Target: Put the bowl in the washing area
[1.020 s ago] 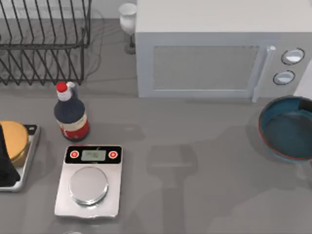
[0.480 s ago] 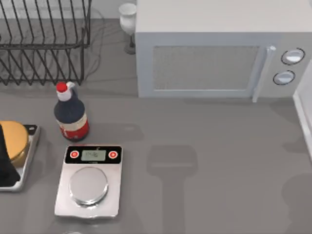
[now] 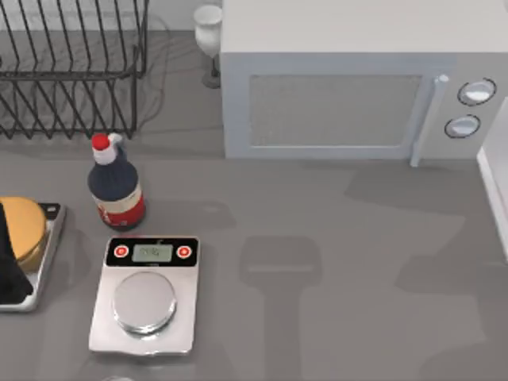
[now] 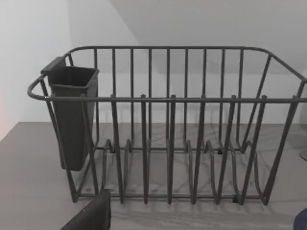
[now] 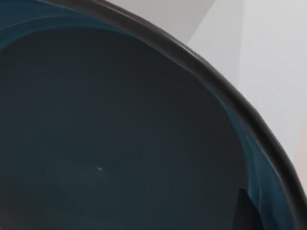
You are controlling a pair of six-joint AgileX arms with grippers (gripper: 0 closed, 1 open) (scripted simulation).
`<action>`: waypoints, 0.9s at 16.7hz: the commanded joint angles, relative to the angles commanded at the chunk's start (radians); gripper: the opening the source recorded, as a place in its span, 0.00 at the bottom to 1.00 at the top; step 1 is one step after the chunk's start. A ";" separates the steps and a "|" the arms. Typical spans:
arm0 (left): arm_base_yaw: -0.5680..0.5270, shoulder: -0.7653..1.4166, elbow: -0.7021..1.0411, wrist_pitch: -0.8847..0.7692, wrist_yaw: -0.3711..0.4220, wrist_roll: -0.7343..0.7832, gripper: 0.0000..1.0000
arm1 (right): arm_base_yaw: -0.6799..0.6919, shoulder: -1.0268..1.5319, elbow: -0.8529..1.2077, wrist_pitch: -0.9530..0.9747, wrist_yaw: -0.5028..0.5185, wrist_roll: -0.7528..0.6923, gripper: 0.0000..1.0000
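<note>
Bowl close under right wrist: rigid, glossy, slippery, breakable; best gripped at rim. Tool state: right holding the bowl; left, cannot tell.

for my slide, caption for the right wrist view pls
Right wrist camera, close on the bowl's glossy dark teal inside and curved rim.

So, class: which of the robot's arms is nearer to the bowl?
The right. Its wrist view looks straight into the bowl at close range. The left wrist view faces the dish rack, at the counter's far left in the top view.
</note>
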 joint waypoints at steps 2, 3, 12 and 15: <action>0.000 0.000 0.000 0.000 0.000 0.000 1.00 | 0.001 -0.006 -0.003 0.022 -0.012 -0.003 0.00; 0.000 0.000 0.000 0.000 0.000 0.000 1.00 | 0.001 -0.006 -0.003 0.022 -0.012 -0.003 0.00; 0.000 0.000 0.000 0.000 0.000 0.000 1.00 | -0.006 0.163 -0.017 0.190 -0.012 -0.001 0.00; 0.000 0.000 0.000 0.000 0.000 0.000 1.00 | -0.009 0.350 -0.042 0.411 -0.012 -0.005 0.00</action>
